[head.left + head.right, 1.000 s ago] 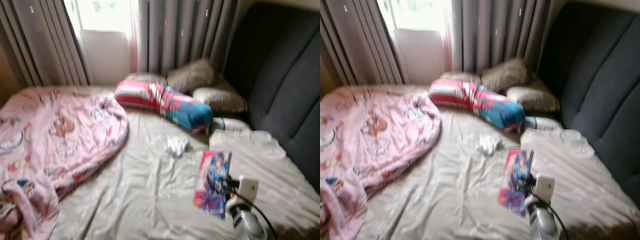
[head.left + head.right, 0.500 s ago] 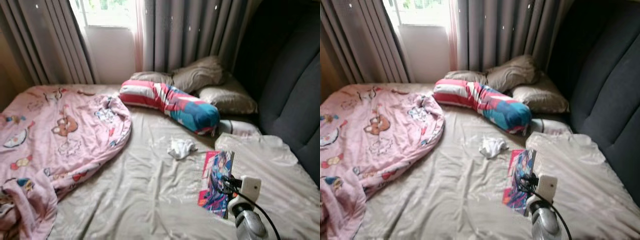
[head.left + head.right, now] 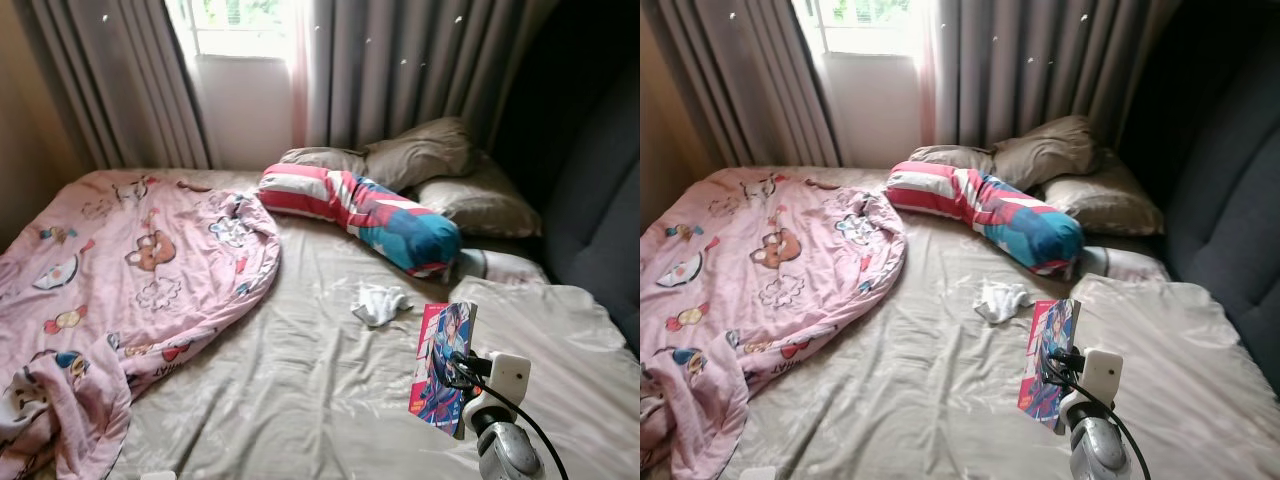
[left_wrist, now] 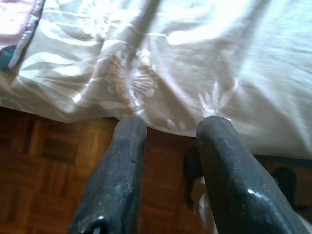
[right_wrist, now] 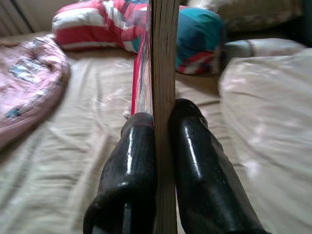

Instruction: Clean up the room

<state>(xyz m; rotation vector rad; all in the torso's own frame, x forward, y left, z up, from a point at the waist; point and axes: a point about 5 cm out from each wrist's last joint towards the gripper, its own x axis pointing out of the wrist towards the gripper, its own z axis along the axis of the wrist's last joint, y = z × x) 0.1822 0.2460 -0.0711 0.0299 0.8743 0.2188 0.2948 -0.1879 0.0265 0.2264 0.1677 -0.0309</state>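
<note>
**Book lifted above an unmade bed**

The bed [image 3: 300, 400] serves as the landmark, covered in a pale beige sheet that is wrinkled all over. On its left side lies a pink blanket [image 3: 120, 290] printed with cartoon animals, bunched and trailing off the near edge. The left end effector [image 4: 168, 146] hangs beside the bed's near edge over a dark parquet floor [image 4: 44, 161], its two black fingers spread apart with nothing between them, and the sheet hanging just beyond the fingertips.

At the far side of the bed, grey curtains [image 3: 400, 70] frame a bright window [image 3: 240, 15]. A bolster [image 3: 365, 215] in red, white and teal stripes lies across the bed near its head, with brownish pillows [image 3: 430, 165] piled behind it. A small crumpled white cloth [image 3: 378, 303] sits on the sheet near the middle of the bed, just in front of the bolster.

Over the right half of the bed, the right end effector [image 5: 163, 141] pinches a colourful illustrated book [image 3: 442, 365] by its lower edge, fingers pressed against both covers, holding it upright and clear of the sheet. A dark padded headboard [image 3: 600, 210] rises along the bed's right side.
</note>
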